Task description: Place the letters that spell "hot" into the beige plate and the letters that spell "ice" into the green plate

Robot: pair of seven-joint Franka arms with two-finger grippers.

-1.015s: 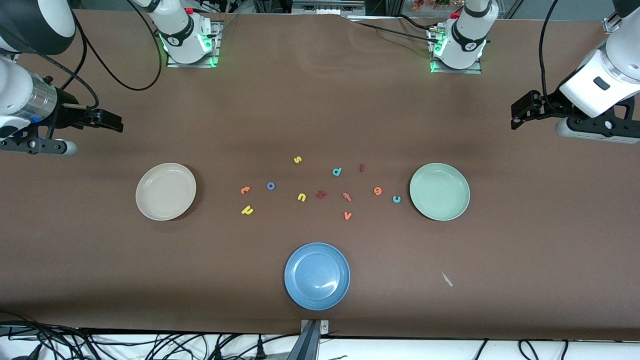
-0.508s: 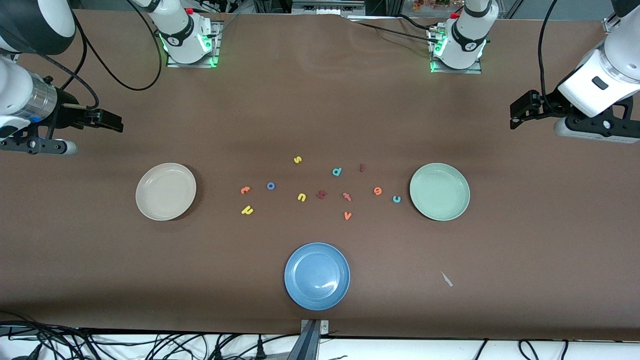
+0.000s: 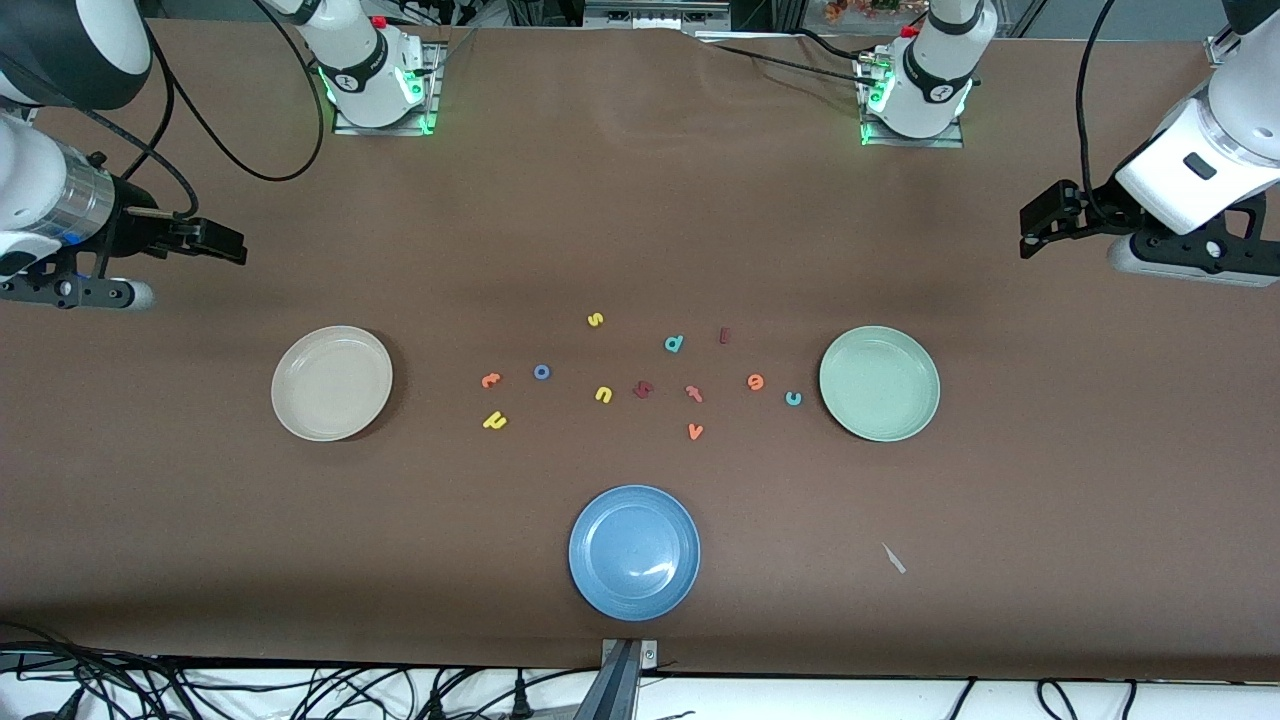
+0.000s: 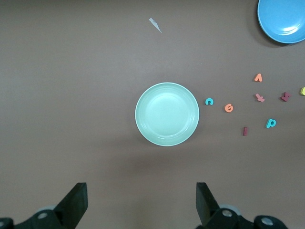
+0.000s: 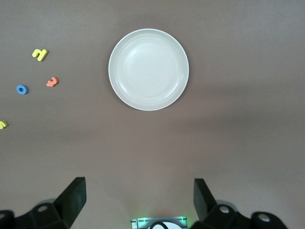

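Note:
The beige plate (image 3: 331, 383) (image 5: 148, 69) lies empty toward the right arm's end, and the green plate (image 3: 879, 383) (image 4: 167, 114) lies empty toward the left arm's end. Between them on the table are the yellow h (image 3: 494, 421), blue o (image 3: 542, 372), orange t (image 3: 490, 380), dark red i (image 3: 724, 336), orange e (image 3: 755, 381) and teal c (image 3: 793, 398). My left gripper (image 3: 1040, 222) (image 4: 141, 205) hangs open and empty over the table's edge zone past the green plate. My right gripper (image 3: 215, 243) (image 5: 139, 202) hangs open and empty past the beige plate.
A blue plate (image 3: 634, 552) sits nearer the front camera, midway along the table. Other letters lie among the task's letters: yellow s (image 3: 595, 320), yellow u (image 3: 603, 394), teal d (image 3: 674, 344), orange v (image 3: 695, 431). A small white scrap (image 3: 893, 558) lies near the front edge.
My left arm has drifted very slightly. The letters, the plates and the right arm stand as before.

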